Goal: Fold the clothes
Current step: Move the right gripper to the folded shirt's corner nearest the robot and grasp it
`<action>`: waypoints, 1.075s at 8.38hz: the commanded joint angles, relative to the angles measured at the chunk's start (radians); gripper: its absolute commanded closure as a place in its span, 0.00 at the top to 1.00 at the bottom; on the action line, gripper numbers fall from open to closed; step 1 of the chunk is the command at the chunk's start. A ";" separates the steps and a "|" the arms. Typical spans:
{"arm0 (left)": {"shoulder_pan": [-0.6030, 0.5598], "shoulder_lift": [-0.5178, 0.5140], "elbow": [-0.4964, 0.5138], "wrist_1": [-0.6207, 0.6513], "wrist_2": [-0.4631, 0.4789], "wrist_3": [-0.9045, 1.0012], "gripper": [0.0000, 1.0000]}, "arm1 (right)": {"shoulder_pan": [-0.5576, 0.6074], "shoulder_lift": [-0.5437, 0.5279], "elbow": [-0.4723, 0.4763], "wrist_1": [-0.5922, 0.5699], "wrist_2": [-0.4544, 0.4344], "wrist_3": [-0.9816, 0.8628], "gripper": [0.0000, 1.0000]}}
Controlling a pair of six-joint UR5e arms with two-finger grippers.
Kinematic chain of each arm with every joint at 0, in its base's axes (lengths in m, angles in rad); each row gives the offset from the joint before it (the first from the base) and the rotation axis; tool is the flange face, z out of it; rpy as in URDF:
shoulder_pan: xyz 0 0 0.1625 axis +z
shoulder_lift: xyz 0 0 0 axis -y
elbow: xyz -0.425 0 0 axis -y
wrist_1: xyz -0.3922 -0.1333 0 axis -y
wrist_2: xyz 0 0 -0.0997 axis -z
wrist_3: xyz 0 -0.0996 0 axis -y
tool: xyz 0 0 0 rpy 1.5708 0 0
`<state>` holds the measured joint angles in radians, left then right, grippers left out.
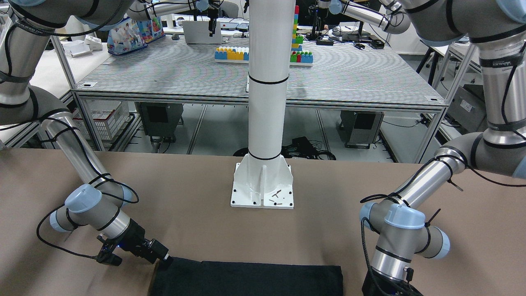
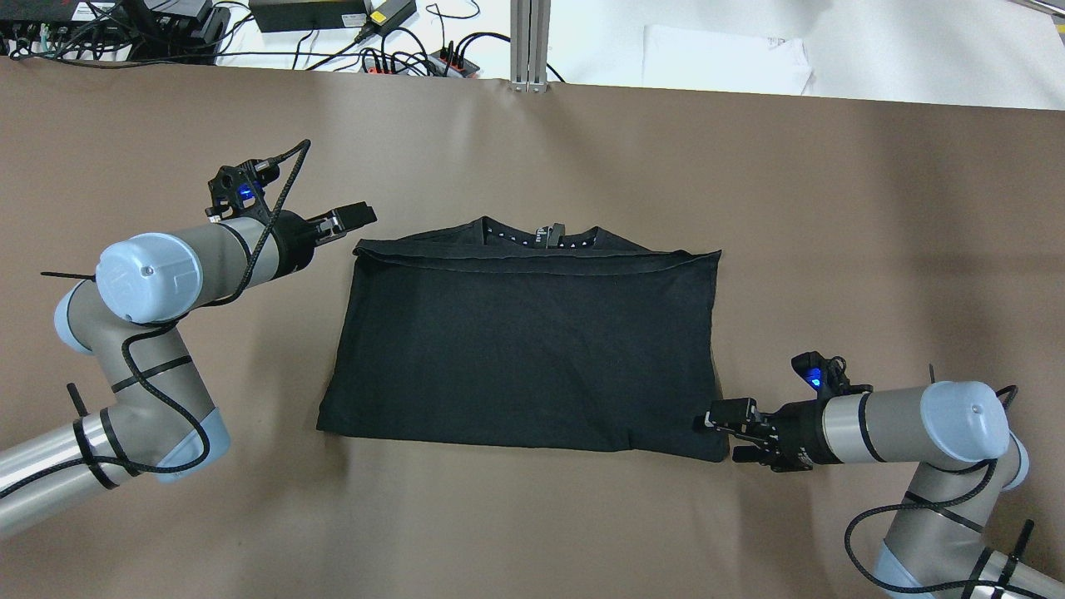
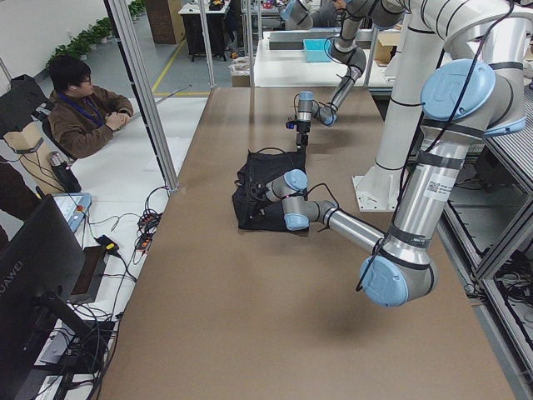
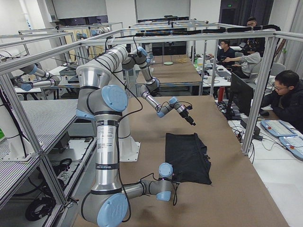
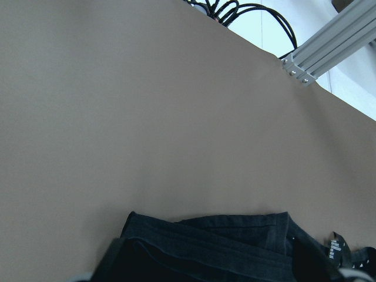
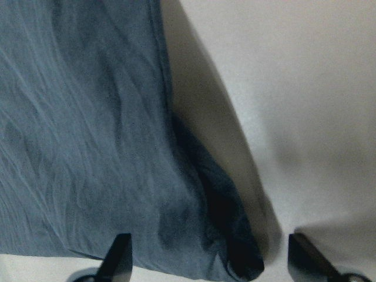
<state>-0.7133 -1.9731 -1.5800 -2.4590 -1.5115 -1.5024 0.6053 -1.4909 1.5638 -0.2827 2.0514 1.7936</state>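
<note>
A: Where the brown table (image 2: 532, 516) is seen from overhead, what is found at its middle?

B: The black garment (image 2: 524, 349) is laid flat there, folded to a rough rectangle. A hemmed edge is doubled back along the far side, and the collar (image 2: 499, 233) with its label (image 2: 551, 235) is seen just beyond that edge.

A: How is the right gripper (image 2: 722, 428) placed?

B: It is set low at the garment's near right corner. In the right wrist view its fingertips (image 6: 120, 258) are held wide apart, and the corner of the cloth is seen lying between them; whether the cloth is touched cannot be told.

A: And the left gripper (image 2: 358, 215)?

B: It is held just beside the far left corner; in the side view from the robot's right it is seen raised off the table, apart from the cloth. Its fingers are parted, though only pale blurs are caught at the bottom corners of its wrist view.

A: Is anything else to be noted?

B: The white pole's base plate (image 1: 263, 189) is seen on the table on the robot's side of the garment, well apart from it.
</note>
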 commanded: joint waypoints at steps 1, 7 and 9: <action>0.000 0.000 0.000 0.000 0.000 -0.001 1.00 | -0.006 -0.012 0.004 -0.001 -0.005 -0.011 0.37; 0.000 0.003 0.005 0.000 0.000 -0.001 1.00 | 0.010 -0.012 0.030 -0.006 0.032 -0.010 0.00; 0.002 0.003 0.003 0.000 0.000 -0.001 1.00 | 0.133 -0.028 0.027 -0.004 0.186 -0.017 0.00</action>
<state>-0.7125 -1.9697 -1.5757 -2.4589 -1.5110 -1.5027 0.6340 -1.5067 1.5919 -0.2882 2.1058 1.7830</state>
